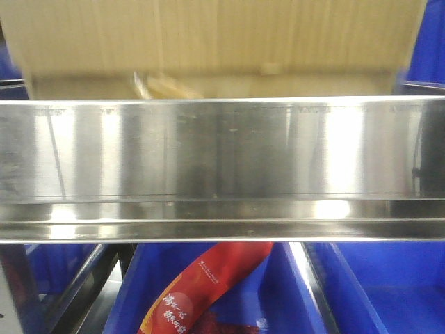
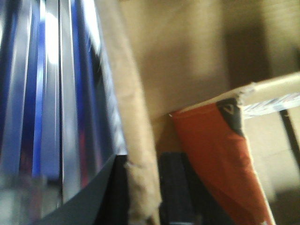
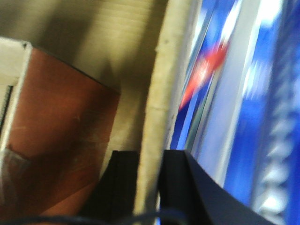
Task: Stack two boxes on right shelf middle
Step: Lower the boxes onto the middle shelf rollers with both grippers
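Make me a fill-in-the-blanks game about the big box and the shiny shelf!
1. The cardboard box above the shiny shelf rail is the colour ____.
2. The plastic bins under the rail are the colour ____.
3. The right gripper has a black finger on each side of the box's ____.
4. Lying in a bin below the rail is a ____ packet with white writing.

Missing words: brown; blue; wall; red

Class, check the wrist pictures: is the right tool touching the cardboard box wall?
Touching. The right wrist view shows the right tool with its black fingers pressed on both sides of the box wall.
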`<action>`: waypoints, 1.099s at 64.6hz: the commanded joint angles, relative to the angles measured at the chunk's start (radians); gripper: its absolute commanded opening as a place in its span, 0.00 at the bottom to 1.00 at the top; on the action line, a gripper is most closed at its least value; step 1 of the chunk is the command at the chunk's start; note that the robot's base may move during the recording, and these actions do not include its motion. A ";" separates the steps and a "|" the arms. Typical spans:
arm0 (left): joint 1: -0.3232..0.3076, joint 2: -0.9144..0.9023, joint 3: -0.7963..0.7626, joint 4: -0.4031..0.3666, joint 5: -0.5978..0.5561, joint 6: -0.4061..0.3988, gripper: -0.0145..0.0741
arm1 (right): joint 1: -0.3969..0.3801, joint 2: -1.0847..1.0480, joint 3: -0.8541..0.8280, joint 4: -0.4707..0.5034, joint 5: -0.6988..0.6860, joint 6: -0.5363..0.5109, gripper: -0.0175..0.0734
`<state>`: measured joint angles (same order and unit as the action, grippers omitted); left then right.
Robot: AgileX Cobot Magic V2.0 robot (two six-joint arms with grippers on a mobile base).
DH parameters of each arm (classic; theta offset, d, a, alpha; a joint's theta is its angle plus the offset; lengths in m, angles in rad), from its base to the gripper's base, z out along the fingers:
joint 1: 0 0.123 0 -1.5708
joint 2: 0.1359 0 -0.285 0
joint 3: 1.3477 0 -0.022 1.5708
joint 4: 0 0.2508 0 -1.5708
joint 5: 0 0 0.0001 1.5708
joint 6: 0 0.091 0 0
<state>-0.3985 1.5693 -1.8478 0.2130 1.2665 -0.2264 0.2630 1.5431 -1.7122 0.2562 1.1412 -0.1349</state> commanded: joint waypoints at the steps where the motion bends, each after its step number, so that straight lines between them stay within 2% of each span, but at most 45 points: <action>1: -0.007 0.013 0.011 -0.001 -0.053 0.009 0.04 | 0.000 0.018 -0.008 0.007 -0.020 -0.006 0.04; 6: -0.007 0.035 0.011 -0.002 -0.045 0.009 0.05 | 0.000 0.027 -0.008 0.007 -0.020 -0.003 0.11; 11: -0.007 0.044 0.011 -0.012 -0.045 0.009 0.16 | 0.000 0.027 -0.008 0.005 -0.022 0.002 0.25; 15: -0.007 0.044 0.011 -0.012 -0.045 0.009 0.29 | 0.000 0.027 -0.008 0.005 -0.022 0.002 0.42; 19: -0.007 0.042 0.007 -0.012 -0.045 0.009 0.49 | 0.000 0.027 -0.008 0.005 -0.022 0.002 0.57; 20: -0.007 0.042 0.007 -0.012 -0.045 0.009 0.51 | 0.000 0.027 -0.008 0.005 -0.024 0.002 0.61; 27: -0.007 0.042 -0.020 -0.010 -0.045 0.009 0.87 | 0.000 0.025 -0.013 0.005 -0.026 0.002 0.78; 30: -0.007 0.042 -0.033 -0.010 -0.045 0.009 0.83 | 0.000 0.021 -0.013 0.005 -0.028 0.002 0.80; 43: -0.007 0.035 -0.113 -0.029 -0.045 0.009 0.69 | 0.000 -0.044 -0.013 0.005 -0.099 0.002 0.80; 55: -0.007 -0.019 -0.151 -0.044 -0.045 0.009 0.67 | 0.000 -0.153 -0.013 0.005 -0.137 0.002 0.77; 61: -0.007 -0.060 -0.148 -0.057 -0.045 0.009 0.67 | 0.000 -0.207 -0.010 0.005 -0.137 0.002 0.65; 65: -0.007 -0.088 -0.133 -0.057 -0.045 0.009 0.64 | 0.000 -0.243 0.003 0.000 -0.137 0.002 0.52; 71: -0.007 -0.144 -0.082 -0.053 -0.045 0.009 0.48 | 0.000 -0.298 0.056 -0.029 -0.143 0.002 0.27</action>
<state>-0.3985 1.4736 -1.9637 0.1633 1.2285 -0.2171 0.2630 1.2889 -1.6903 0.2535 1.0206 -0.1231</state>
